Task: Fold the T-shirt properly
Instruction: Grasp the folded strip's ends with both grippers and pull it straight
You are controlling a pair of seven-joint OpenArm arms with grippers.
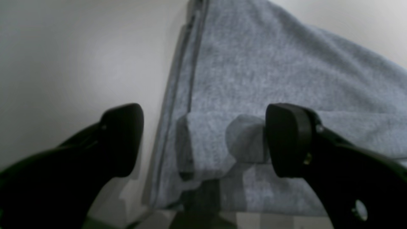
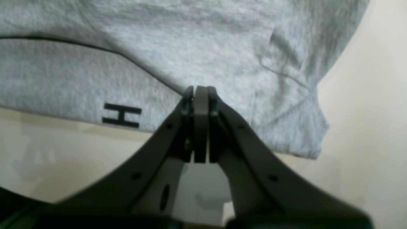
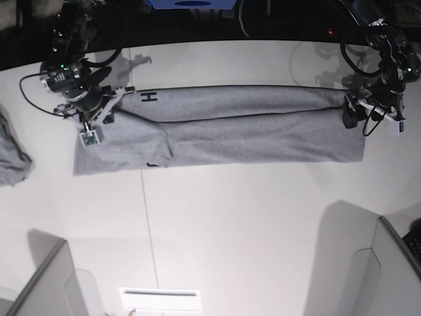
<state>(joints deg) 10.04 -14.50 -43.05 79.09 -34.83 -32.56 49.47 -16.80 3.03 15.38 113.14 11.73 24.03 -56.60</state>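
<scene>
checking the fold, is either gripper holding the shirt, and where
The right gripper is shut on nothing, above the table near the T-shirt's "H" end. The left gripper is open, holding nothing.

We see a white counter (image 3: 250, 217) filling most of the base view, with a thin dark seam (image 3: 146, 217) running down its left part. At the far left edge lies a smaller piece of grey cloth (image 3: 12, 158), only partly in view and well apart from anything else. Near the bottom edge sits a flat white plate with a dark slot (image 3: 160, 297). Grey panels rise at the lower left corner (image 3: 46, 280) and lower right corner (image 3: 388, 270). Beyond the counter's far edge we make out a blue object (image 3: 189, 4) against the dark background.
</scene>
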